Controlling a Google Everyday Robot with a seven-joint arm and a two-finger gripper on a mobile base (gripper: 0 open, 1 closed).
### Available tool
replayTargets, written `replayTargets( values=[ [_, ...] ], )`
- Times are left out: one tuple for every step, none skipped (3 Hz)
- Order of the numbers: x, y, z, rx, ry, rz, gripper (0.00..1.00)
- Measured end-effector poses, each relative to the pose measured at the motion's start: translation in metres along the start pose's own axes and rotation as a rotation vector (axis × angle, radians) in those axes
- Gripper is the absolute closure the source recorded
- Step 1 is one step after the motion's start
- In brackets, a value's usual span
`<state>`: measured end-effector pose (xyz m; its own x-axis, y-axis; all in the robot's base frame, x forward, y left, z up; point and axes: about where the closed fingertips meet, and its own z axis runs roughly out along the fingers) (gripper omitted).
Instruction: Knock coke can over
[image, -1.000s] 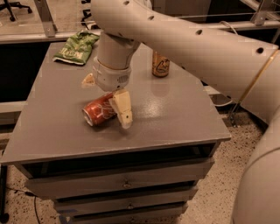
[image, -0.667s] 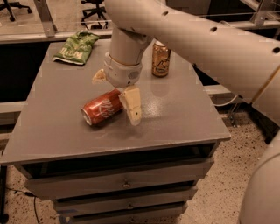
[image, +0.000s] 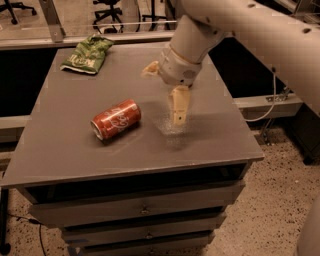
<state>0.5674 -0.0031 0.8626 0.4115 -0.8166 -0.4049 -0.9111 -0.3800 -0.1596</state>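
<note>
Fingers (image: 179, 106) of the gripper (image: 161, 96) stand wide apart, gripping nothing, above the right half of the table (image: 55, 145). One points down; the other is half hidden behind the wrist. The coke can (image: 116, 119) lies on its side to their left, not touching them. A green bag (image: 87, 54) sits at the far left corner. The arm (image: 260, 30) is cut off at the top right edge.
</note>
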Motion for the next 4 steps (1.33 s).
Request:
replayTargets(
  values=[
    [0.032, 0.004, -0.021, 0.050, -0.047, 0.131, 0.00],
    [0.068, 0.019, -0.045, 0.083, -0.129, 0.314, 0.00],
    [0.094, 0.040, -0.068, 0.143, -0.272, 0.482, 0.00],
    [0.097, 0.053, -0.083, 0.166, -0.325, 0.513, 0.00]
  ],
)
